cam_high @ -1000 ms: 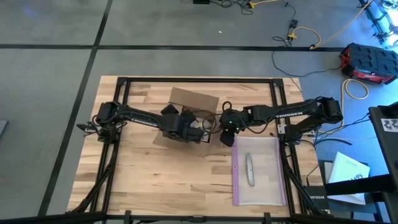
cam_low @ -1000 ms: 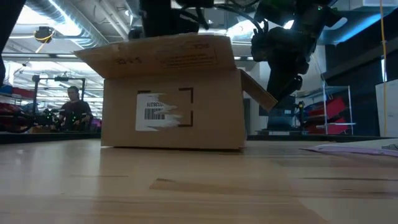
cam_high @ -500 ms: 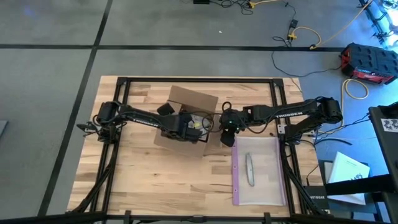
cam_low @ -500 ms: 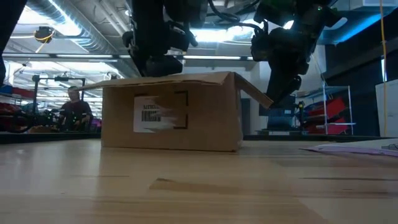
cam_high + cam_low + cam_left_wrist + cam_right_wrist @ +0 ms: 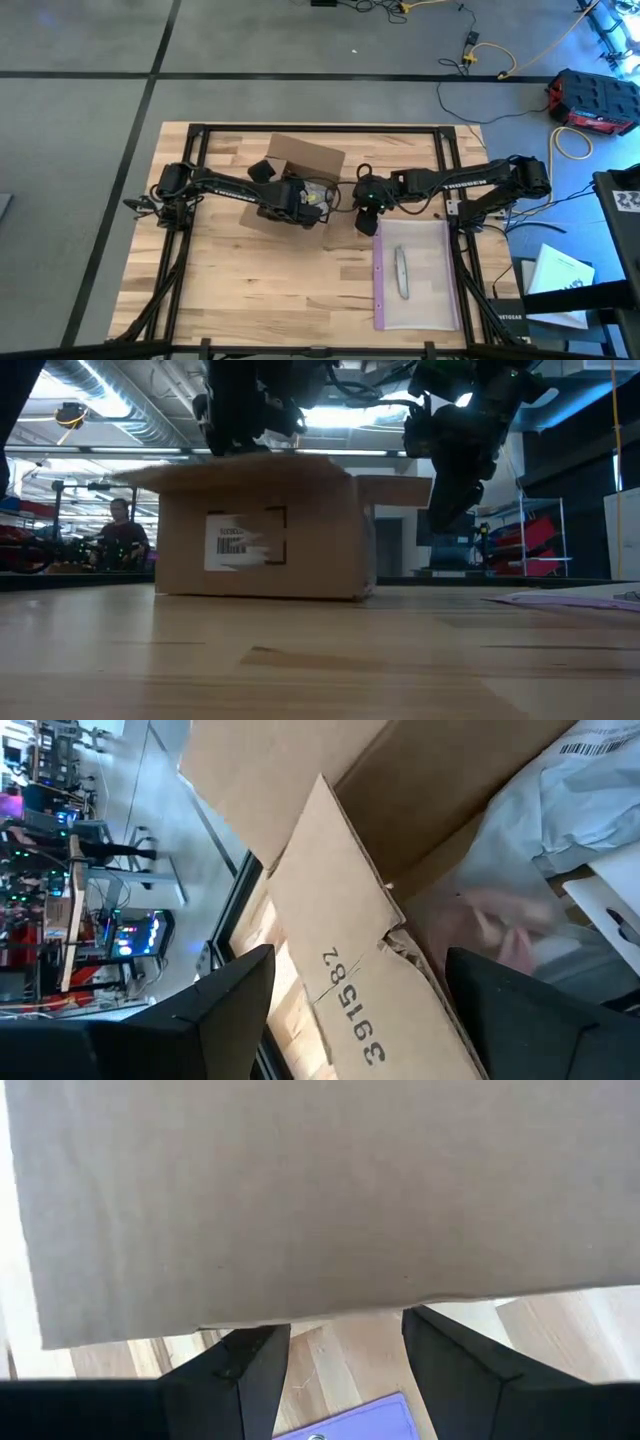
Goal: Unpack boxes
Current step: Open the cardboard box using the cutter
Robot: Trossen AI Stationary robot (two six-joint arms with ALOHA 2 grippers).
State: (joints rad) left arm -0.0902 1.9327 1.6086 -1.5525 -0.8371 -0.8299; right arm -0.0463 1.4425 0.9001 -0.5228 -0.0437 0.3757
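Brown cardboard box (image 5: 300,180) sits mid-bench (image 5: 250,290), flaps up, pale label facing the low camera, white wrapped contents showing inside. Step in hand: opening up and reaching in. Left tool (image 5: 350,1010) hangs over the open top, fingers spread, nothing held. Right tool (image 5: 345,1370), also released, sits just beside the box's right flap. Next: lower left tool onto contents, close, lift clear.

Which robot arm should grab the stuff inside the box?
Probably the left: its end effector is open over the open box, facing the bagged contents. The right end effector sits outside, beside a flap.
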